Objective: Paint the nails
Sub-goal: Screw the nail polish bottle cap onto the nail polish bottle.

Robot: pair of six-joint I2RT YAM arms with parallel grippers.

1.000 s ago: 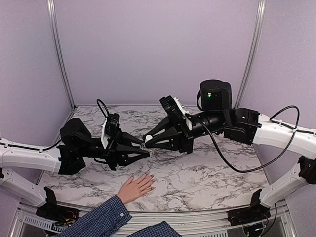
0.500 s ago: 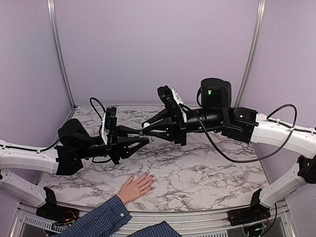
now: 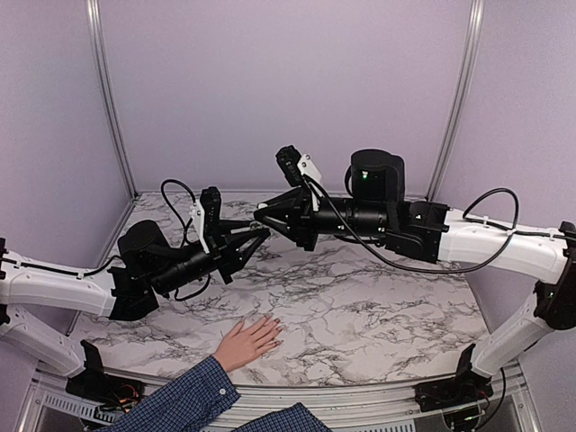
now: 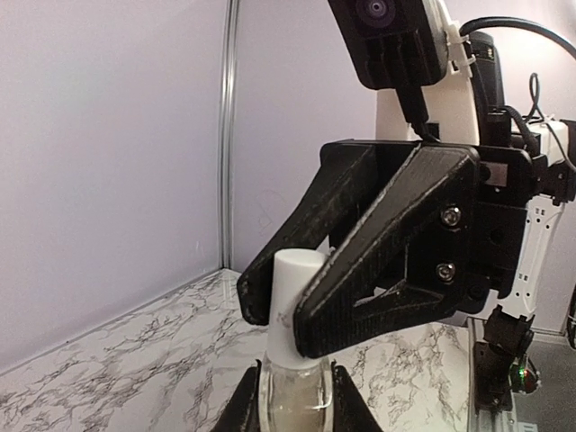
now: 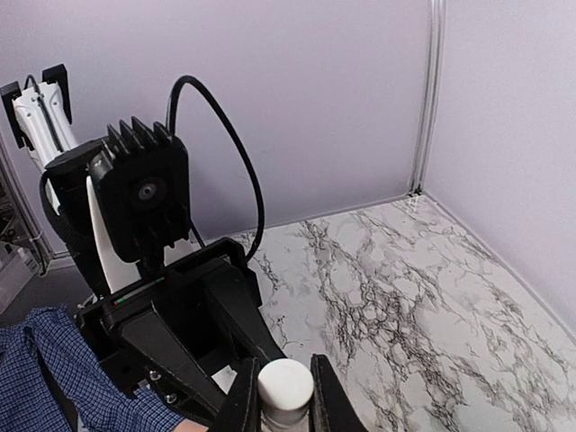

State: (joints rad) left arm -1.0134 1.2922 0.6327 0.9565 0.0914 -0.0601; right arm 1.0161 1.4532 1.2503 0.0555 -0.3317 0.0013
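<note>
The left gripper [image 3: 257, 232] is closed on a small clear bottle [image 4: 292, 396]. The right gripper [image 3: 259, 216] is closed on the bottle's white cap [image 4: 295, 286]. The two meet in the air at the upper centre of the top view, above the marble table [image 3: 378, 315]. The nails [image 3: 277, 331] are well apart from there. The hand [image 3: 245, 342] lies flat on the table at the lower centre of the frame, fingers toward the right, and the nails themselves are too small to make out. I judge that the step in hand is opening the bottle, and several things could go wrong. The left fingers hold only the lower glass, so a hard pull or twist on a tight cap could draw the bottle out of them, and it would fall near the hand below. If the bottle is tilted when the cap comes free, polish could spill on the table. The two grippers are very close, so a small error could knock their fingers together. The top view alone shows the whole hand and how far the bottle is from it, but the bottle is hidden between black fingers. The left wrist view shows the glass and the right fingers pressed on the cap, but no hand. The right wrist view shows the cap from above and the plaid sleeve [image 5: 38, 355] at the lower left, but not the glass.
</note>
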